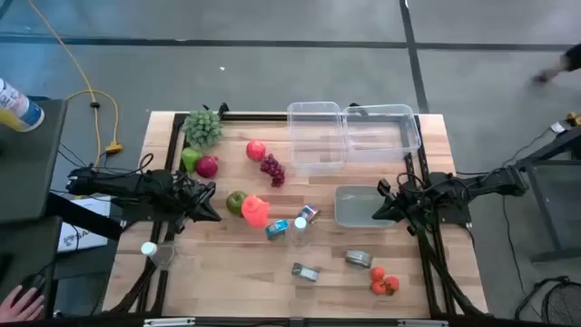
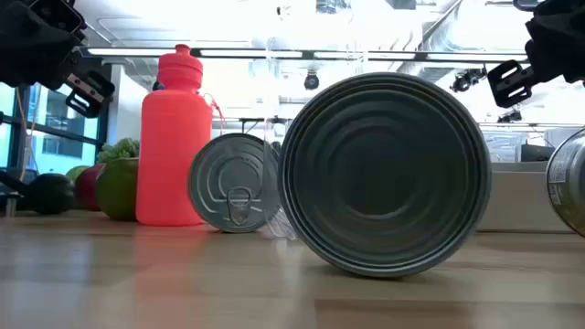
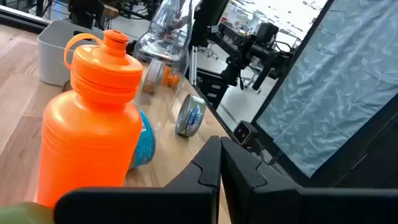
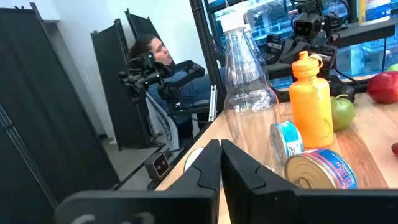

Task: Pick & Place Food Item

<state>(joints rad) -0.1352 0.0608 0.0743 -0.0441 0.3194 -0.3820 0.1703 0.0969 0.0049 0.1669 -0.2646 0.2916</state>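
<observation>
Reaching for the green apple [image 1: 236, 202] on the counter [image 1: 227, 272] risks toppling the orange bottle [image 1: 255, 211] touching it, since the left claw [image 1: 211, 202] and right claw [image 1: 381, 211] hover pinched shut, holding nothing.

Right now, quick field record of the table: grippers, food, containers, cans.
left gripper: shut, empty, beside the green apple
right gripper: shut, empty, at the grey bin
bottle: orange bottle next to the green apple
fruit and plant: red apple, purple grapes, green leafy plant on the left half
containers: two clear tubs at the far edge
cans: several lying mid-table, one blue-labelled can
tomatoes: near edge, right side
</observation>
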